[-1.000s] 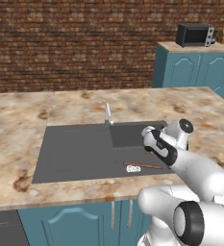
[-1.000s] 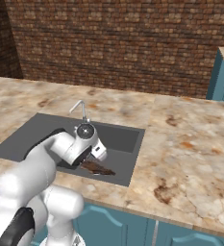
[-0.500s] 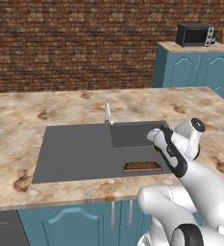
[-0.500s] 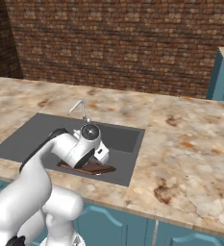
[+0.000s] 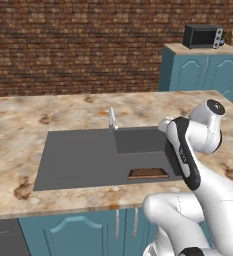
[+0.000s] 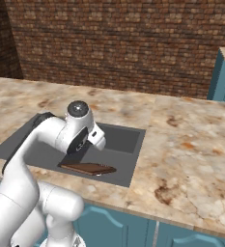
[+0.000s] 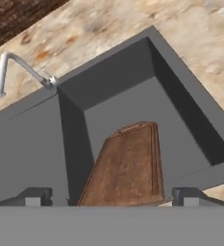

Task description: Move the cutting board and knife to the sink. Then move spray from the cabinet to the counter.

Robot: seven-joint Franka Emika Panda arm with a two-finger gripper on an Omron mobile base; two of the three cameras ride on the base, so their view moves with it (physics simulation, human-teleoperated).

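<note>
The dark brown cutting board (image 7: 128, 168) lies in the deep basin of the grey sink (image 7: 123, 81), its far short end pointing at the back wall. It shows near the basin's front wall as a cutting board (image 5: 148, 173) and again as a cutting board (image 6: 87, 168). My gripper (image 7: 111, 197) hangs above the board, open, with nothing between its fingertips (image 7: 34, 197). The knife and the spray are out of view. The mottled beige counter (image 5: 88, 105) surrounds the sink (image 5: 78, 160).
A bent faucet (image 7: 17, 67) stands at the sink's back edge, also seen as a faucet (image 5: 112, 119). A flat drainboard lies left of the basin. Teal units with a black microwave (image 5: 203, 36) stand at the back right. A brick wall runs behind the counter (image 6: 191, 144).
The arm has risen and drawn back from the basin. The cutting board stays lying in the sink. The jaws stay wide open.
</note>
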